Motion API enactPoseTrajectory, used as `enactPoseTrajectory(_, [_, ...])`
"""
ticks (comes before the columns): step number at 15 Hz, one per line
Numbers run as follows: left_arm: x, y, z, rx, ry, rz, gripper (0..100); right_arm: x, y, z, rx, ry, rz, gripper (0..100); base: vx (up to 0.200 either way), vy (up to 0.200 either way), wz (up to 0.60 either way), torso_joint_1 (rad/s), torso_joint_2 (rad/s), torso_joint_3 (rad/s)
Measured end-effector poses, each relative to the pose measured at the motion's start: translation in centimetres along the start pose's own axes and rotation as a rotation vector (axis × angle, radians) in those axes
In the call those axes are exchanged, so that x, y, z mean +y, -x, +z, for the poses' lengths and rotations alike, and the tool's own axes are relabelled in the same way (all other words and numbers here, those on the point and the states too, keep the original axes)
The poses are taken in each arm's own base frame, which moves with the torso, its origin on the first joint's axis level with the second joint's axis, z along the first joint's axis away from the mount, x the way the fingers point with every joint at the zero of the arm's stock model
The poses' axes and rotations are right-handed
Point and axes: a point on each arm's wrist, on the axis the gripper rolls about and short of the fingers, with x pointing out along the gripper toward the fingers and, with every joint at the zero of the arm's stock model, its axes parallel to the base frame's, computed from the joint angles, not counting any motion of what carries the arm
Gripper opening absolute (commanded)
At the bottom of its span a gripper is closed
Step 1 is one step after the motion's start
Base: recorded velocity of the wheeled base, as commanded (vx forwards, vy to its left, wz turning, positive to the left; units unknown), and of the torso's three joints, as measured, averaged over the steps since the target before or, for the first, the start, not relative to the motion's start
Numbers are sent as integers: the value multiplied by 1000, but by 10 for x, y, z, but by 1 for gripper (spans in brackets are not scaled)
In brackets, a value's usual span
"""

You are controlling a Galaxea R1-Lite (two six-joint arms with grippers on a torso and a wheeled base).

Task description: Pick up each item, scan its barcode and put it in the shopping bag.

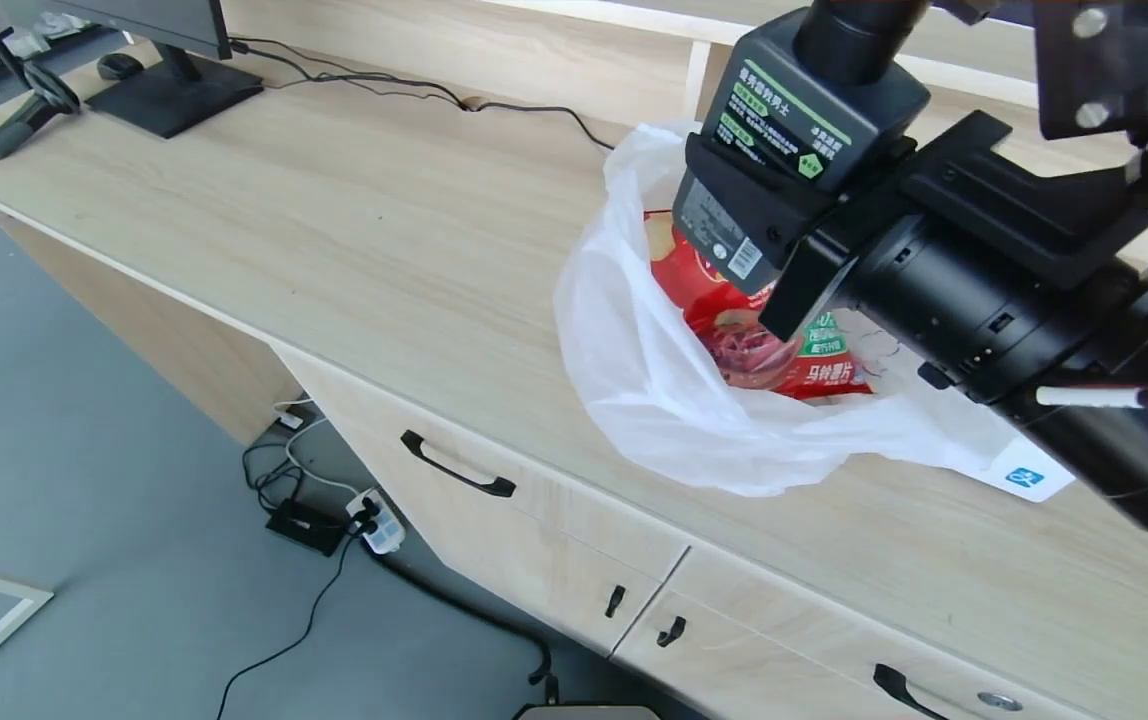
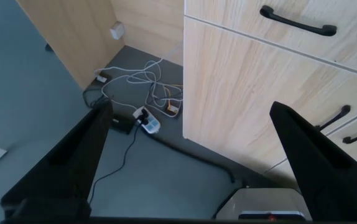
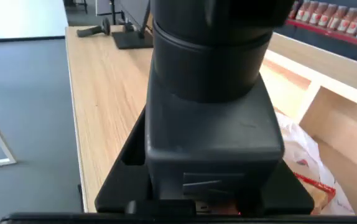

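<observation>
Right gripper (image 1: 839, 220) tight around black bottle (image 1: 802, 105) over shopping bag (image 1: 634, 385)

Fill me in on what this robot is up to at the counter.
The robot's right tool is clamped on a black bottle and holds it just above the open white shopping bag on the wooden counter. A red snack packet already lies inside the bag. The left tool hangs open and empty, low in front of the drawers.
</observation>
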Motion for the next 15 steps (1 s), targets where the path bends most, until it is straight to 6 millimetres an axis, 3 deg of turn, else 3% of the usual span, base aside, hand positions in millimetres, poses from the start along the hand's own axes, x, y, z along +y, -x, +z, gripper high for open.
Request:
enactPoseTrajectory(3, [0,0,0,0,-1,2,100,-9,-1,-16,45,-172,-50,0,0,0,0,0,0,0])
enactPoseTrajectory(6, [0,0,0,0,-1,3,100,-23,-9,-25,53,-171,-111,0,0,0,0,0,0,0])
enactPoseTrajectory(12, [0,0,0,0,-1,2,100,-2,23,-69,203,-173,-42,0,0,0,0,0,0,0])
enactPoseTrajectory(15, [0,0,0,0,-1,2,100,-1,28,-73,221,-170,-38,0,0,0,0,0,0,0])
